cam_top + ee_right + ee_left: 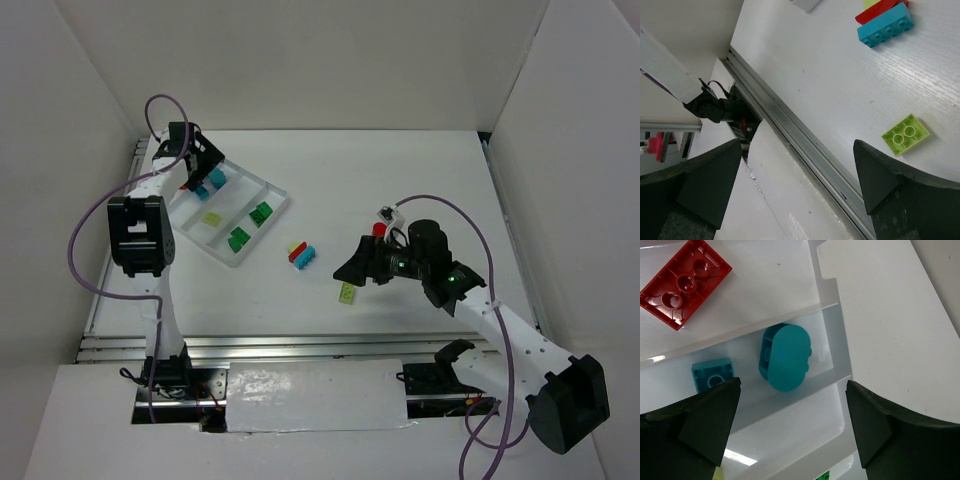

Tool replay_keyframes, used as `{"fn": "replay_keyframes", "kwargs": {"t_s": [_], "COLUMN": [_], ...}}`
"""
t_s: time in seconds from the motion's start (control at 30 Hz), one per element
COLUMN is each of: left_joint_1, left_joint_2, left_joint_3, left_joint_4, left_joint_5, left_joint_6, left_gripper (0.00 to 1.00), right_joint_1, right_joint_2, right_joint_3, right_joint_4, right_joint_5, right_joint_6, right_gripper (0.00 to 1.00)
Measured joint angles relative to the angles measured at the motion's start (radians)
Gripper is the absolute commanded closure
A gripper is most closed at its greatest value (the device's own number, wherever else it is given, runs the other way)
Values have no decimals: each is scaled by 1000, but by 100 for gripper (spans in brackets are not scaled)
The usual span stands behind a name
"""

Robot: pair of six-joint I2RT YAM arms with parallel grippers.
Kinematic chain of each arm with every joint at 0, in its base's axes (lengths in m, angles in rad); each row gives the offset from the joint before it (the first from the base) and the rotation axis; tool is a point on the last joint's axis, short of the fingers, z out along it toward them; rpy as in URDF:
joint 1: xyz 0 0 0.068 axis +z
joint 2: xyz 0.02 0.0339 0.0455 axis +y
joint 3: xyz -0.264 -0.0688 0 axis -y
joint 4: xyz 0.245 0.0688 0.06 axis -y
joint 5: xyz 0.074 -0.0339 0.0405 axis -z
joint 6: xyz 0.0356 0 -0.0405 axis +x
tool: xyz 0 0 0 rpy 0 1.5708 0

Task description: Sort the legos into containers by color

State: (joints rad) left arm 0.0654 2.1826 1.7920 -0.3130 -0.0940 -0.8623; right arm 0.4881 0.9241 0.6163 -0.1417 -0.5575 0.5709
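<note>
**Lego Sort Under Way, Both Grippers Spread Wide**

From overhead, the left gripper (198,170) hovers over the far end of the white tray (243,193) at upper left. In the tray's compartments lie teal bricks (210,182), a pale yellow brick (211,218) and two green bricks (262,212). A loose stack of yellow, red and teal bricks (302,253) sits mid-table. A lime brick (347,292) lies just beside the right gripper (352,270).

In the left wrist view, the fingers stand far apart with nothing between them. Beyond them a rounded teal brick (785,357), lying on its side, shares a compartment with a square teal brick (712,376). A red brick (686,282) rests in the next compartment, upper left.

In the right wrist view, the fingers are likewise spread and hold nothing. The lime brick lies upside down on the table (840,75) at right, and a long teal brick (885,25) sits at upper right.
</note>
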Motion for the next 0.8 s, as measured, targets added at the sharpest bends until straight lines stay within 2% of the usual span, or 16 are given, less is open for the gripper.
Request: {"fn": "replay_keyframes", "kwargs": {"t_s": [0.13,0.23,0.4,0.6,0.7,0.8], "left_joint_1": [0,-6,-42,-177,-208,-209], "left_joint_2": [-35,-133,-486,-985,-1137,-1217], "left_joint_3": [-25,-93,-288,-524,-587,-633], "left_joint_4": [-2,-22,-68,-116,-186,-258], "left_joint_5": [3,13,23,33,42,51], "left_joint_6": [3,19,44,104,163,243], "left_gripper": [0,1,1,0,0,0], "right_joint_1": [5,66,215,259,279,308], "right_joint_2": [29,105,368,742,867,961], "right_joint_3": [13,93,340,649,723,779], "right_joint_4": [-2,-56,-150,-305,-367,-414], "right_joint_5": [22,136,370,664,773,839], "right_joint_6": [0,-11,-36,51,136,216], "right_gripper": [0,0,0,0,0,0]}}
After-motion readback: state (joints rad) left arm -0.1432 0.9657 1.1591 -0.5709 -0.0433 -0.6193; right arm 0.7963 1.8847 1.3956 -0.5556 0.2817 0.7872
